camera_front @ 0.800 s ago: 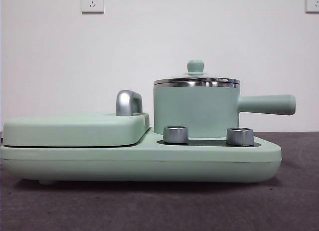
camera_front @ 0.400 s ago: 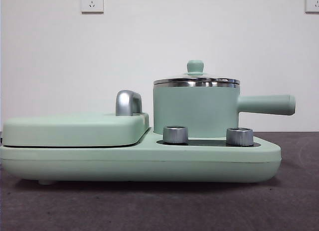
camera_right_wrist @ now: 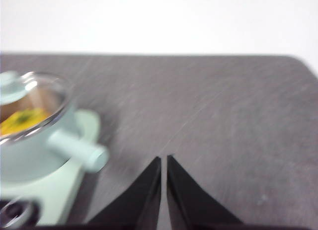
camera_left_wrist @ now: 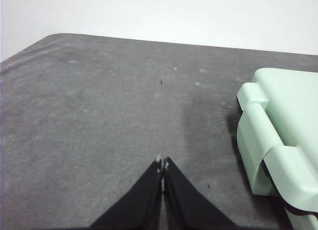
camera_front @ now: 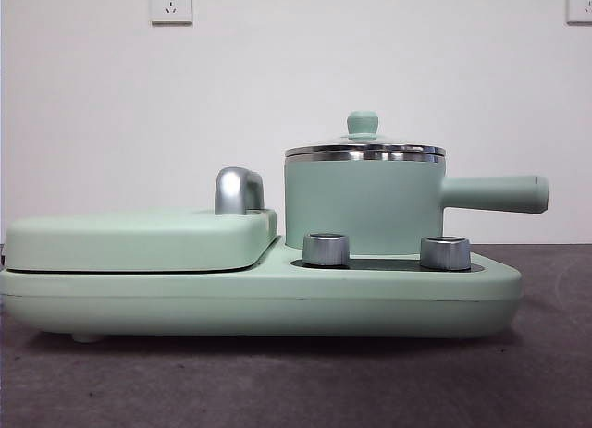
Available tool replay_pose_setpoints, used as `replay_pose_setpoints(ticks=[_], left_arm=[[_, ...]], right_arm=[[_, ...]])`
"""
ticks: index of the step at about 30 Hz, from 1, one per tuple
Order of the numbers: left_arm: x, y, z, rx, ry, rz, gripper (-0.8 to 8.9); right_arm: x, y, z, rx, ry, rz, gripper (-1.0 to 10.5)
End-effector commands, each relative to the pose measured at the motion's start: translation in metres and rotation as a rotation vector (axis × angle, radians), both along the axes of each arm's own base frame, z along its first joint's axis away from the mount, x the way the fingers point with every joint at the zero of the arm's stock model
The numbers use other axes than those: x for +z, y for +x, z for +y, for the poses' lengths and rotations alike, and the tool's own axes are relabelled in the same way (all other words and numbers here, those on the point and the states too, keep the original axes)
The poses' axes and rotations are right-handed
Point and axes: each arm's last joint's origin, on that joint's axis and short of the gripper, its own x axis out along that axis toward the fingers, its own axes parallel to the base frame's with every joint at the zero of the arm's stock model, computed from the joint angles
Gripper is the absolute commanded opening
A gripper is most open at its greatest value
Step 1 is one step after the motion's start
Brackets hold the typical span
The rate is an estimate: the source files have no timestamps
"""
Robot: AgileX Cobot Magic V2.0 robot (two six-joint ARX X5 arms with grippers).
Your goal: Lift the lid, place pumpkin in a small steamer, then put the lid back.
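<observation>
Left tool (camera_left_wrist: 162, 164): jaws pressed together, pinching nothing, hanging over bare dark grey worktop (camera_left_wrist: 99, 115); the corner of the mint-green appliance base (camera_left_wrist: 278, 135) lies off to one side of it, apart from the tips.
Griddle cover (camera_front: 139, 238): flat, mint-green, closed on the left half of the appliance base in the front view, with a chrome handle (camera_front: 239, 189) at its inner end.
Small steamer (camera_front: 363, 206): upright on the right half of the base, behind two chrome knobs (camera_front: 326, 249), its long straight handle (camera_front: 495, 194) pointing right; in the right wrist view it sits well apart from the right tool, to one side and ahead of it.
Lid (camera_front: 364, 149): seated level on the small steamer's steel rim, mint-green knob up.
Pumpkin (camera_right_wrist: 22, 119): a blurred yellow-orange shape seen through the glass lid in the right wrist view, inside the small steamer; hidden by the pot wall in the front view.
Right tool (camera_right_wrist: 164, 160): jaws pressed together, pinching nothing, over bare worktop, the steamer's handle end pointing roughly toward it but not touching.
</observation>
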Motion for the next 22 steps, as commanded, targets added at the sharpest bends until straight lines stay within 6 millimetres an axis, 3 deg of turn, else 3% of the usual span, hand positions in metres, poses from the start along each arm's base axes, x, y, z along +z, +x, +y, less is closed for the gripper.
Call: replay_pose_setpoints(ticks=[1,10,22], left_arm=[[-0.007,0.001,0.000,-0.004,0.011,0.025,0.06],[-0.007,0.001,0.000,-0.004,0.011,0.025,0.06],[-0.007,0.001,0.000,-0.004,0.011,0.025,0.06]], right_arm=[[-0.023,0.009,-0.002,-0.063,-0.030,-0.074,0.2],[-0.081,0.028,0.002,0.006,-0.077,-0.127,0.2],[-0.124,0.045,0.003,-0.007,-0.064,-0.163,0.2]])
